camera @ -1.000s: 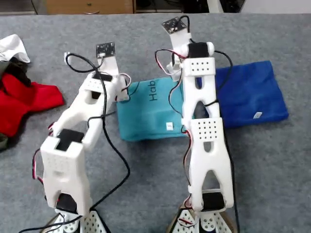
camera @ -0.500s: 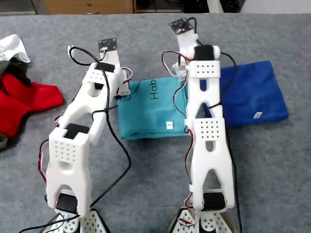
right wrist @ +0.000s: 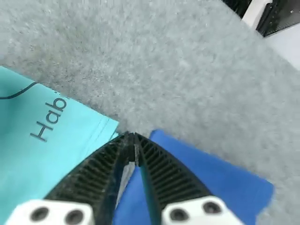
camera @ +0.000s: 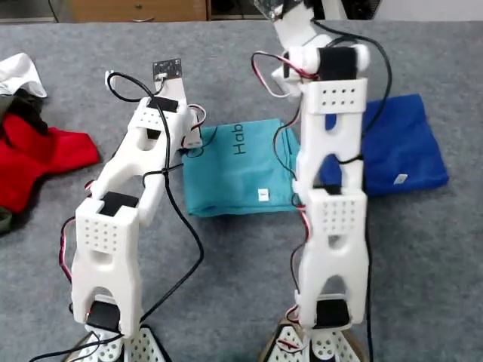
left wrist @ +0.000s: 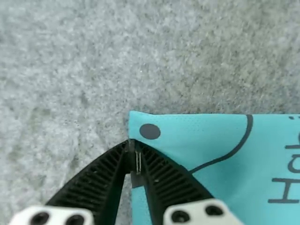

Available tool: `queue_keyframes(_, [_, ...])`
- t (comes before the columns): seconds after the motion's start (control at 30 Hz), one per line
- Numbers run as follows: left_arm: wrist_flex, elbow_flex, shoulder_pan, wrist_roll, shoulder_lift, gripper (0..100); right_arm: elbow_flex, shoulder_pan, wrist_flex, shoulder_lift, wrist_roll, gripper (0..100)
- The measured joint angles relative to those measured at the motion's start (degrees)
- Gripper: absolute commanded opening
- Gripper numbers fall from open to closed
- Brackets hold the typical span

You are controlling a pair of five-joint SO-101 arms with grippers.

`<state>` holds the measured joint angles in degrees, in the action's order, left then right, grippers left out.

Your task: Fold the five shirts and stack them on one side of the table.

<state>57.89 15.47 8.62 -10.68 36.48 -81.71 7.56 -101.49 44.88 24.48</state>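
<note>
A folded teal shirt [camera: 238,170] lies flat mid-table, its right edge against a folded blue shirt [camera: 400,147]. My left gripper [left wrist: 133,147] is shut, its tips resting on the table at the edge of the teal shirt [left wrist: 211,140], next to the far-left corner. I cannot tell whether any cloth is pinched. In the high view the left gripper [camera: 192,142] sits at that same corner. My right gripper [right wrist: 131,137] is shut and hangs above the spot where the teal shirt [right wrist: 37,154] meets the blue shirt [right wrist: 201,178]. The right arm [camera: 332,98] stands raised over that seam.
A crumpled red shirt [camera: 38,158] lies at the left edge, with a dark garment [camera: 15,102] and a white one [camera: 19,72] beyond it. The grey carpeted table [camera: 226,60] is bare on the far side. Wooden furniture [camera: 139,9] stands behind.
The right arm has risen straight up over the shirts' seam. The left arm stretched a little toward the far side, then kept still. Both shirts stayed put.
</note>
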Motion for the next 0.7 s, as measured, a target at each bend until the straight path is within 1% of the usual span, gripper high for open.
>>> queue_keyframes(0.23, [-0.1, -0.4, 0.0, 0.0, -0.4, 2, 22.4, 0.0, 0.0, -12.0, 3.6, 0.2])
queue_keyframes(0.4, [-0.1, -0.4, 0.0, 0.0, -0.4, 2, 34.4, 0.7, 0.0, -18.0, 4.1, 0.2])
queue_keyframes(0.5, [-0.1, -0.4, 0.0, 0.3, -0.4, 2, 44.4, 1.7, 0.9, -21.4, 4.1, 0.2])
queue_keyframes(0.6, [-0.1, -0.4, 0.0, 1.5, -0.4, 2, 56.6, 1.7, 6.2, -25.6, 4.1, 0.2])
queue_keyframes(0.7, [-0.1, -0.4, 0.0, 1.8, -0.4, 2, 69.6, 1.7, 13.8, -31.3, 4.1, 0.2])
